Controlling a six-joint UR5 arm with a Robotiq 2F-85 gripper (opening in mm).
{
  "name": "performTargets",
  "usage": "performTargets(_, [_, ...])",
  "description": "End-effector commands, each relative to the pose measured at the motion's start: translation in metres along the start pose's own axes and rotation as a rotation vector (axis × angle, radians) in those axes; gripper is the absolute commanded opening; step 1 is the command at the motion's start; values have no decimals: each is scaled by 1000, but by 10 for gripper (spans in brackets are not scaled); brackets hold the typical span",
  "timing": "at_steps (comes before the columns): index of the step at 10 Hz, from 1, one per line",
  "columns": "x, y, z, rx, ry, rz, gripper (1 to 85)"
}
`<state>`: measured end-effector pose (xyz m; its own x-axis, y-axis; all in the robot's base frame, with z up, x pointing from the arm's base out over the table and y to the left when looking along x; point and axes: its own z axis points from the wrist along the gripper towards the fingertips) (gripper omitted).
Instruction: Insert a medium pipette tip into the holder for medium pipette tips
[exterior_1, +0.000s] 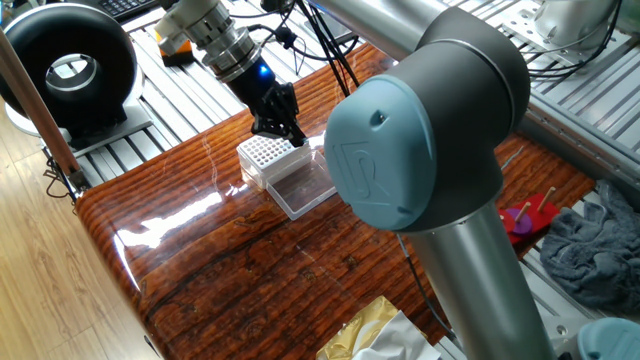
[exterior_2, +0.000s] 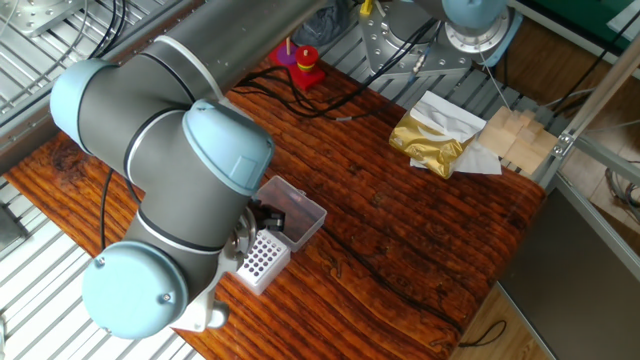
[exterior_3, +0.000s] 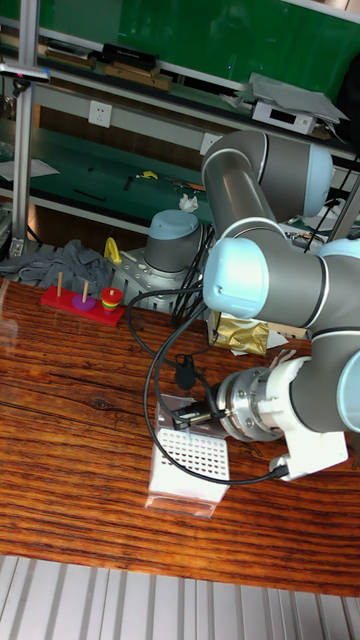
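Step in hand looks like the insertion itself: the gripper is down low at the holder for medium pipette tips, fingertips just over the far edge of its white grid. The tall fixed view shows a thin pale sliver below the gripper that is probably the pipette tip, pointing down toward the grid near its upper edge, but it is too small to be sure it sits in a hole or only above one.

The fingers look close together, and the judgement is that they pinch the tip; the pictures do not actually resolve the grip, so the hand's state cannot be told for certain.

The holder stands on the wooden table near the middle of its width, toward the far edge in the first fixed view. Its clear hinged lid is swung open and lies flat beside the grid. In the other fixed view the arm's big joints cover most of the gripper (only the grid and lid show clearly).

Next move, as judged: a straight vertical push with the tip lined up on one hole, then releasing and lifting clear. Any sideways offset would likely jam the tip against the grid or nudge the light box.
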<state>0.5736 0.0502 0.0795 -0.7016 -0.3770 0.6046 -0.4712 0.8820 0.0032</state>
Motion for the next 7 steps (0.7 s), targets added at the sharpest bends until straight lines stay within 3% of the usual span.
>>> performTargets(1, [-2, 2, -2, -10, -11, 0, 10])
performTargets(7, [-4, -4, -4, 8, -30, -5, 10])
